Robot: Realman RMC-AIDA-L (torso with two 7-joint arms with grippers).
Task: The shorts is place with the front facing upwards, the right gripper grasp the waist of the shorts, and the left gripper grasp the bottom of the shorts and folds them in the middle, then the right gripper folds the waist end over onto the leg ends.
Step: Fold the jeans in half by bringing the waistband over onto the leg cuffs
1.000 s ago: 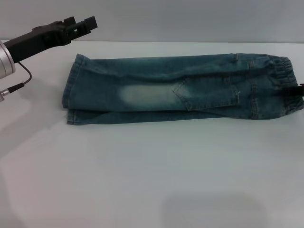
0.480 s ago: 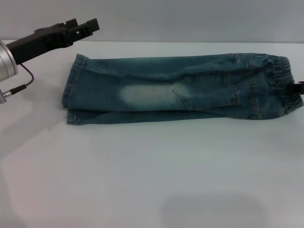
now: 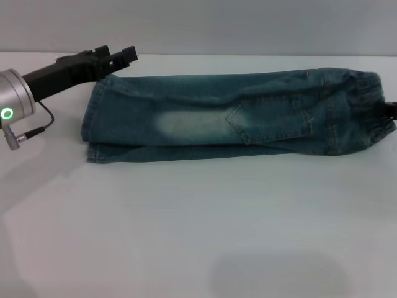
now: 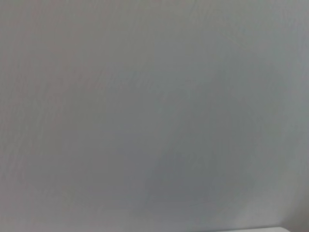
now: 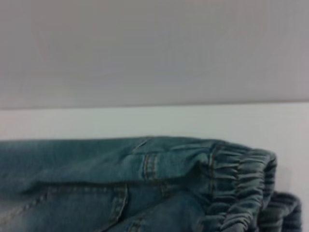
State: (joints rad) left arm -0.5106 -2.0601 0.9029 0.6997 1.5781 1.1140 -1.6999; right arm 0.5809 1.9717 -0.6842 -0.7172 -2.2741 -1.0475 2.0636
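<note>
The blue denim shorts (image 3: 236, 115) lie folded lengthwise on the white table (image 3: 198, 217), leg ends at the left and elastic waist (image 3: 369, 102) at the right. My left gripper (image 3: 116, 54) hovers at the far corner of the leg ends, open and holding nothing. Only a dark sliver of my right gripper (image 3: 392, 110) shows at the picture's right edge, against the waist, which is drawn up slightly there. The right wrist view shows the gathered waist (image 5: 241, 183) close up. The left wrist view shows only a blank grey surface.
A grey wall (image 3: 248, 25) runs behind the table's far edge. A black cable (image 3: 37, 127) hangs from my left wrist beside the leg ends. White tabletop stretches in front of the shorts.
My left gripper has dropped lower and moved right, close to the far corner of the leg ends. The waist end has risen a little and shifted right at my right gripper.
</note>
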